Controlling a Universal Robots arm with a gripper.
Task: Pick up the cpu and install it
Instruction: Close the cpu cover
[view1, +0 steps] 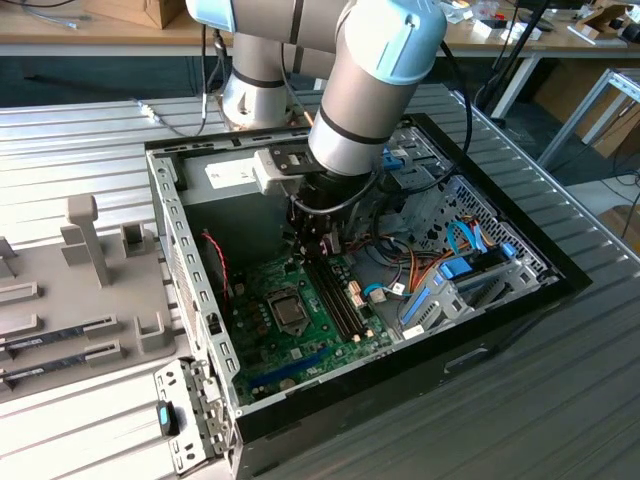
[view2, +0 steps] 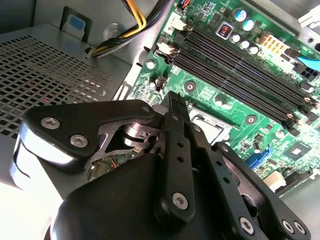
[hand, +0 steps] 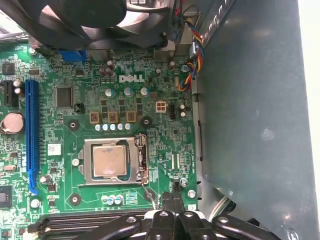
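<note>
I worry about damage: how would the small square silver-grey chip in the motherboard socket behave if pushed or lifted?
The small flat square silver-grey cpu looks rigid and probably light. Its smooth metal top may be slippery. Lying inside the metal socket frame, it would likely resist sideways pushes.

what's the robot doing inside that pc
The robot arm is reaching down into the open computer case. The cpu already sits in the socket frame on the green motherboard, not in the claw. The claw is shut with nothing visible between its fingers. It hovers just beside the socket, close to the thin socket lever and the black memory slots.
</note>
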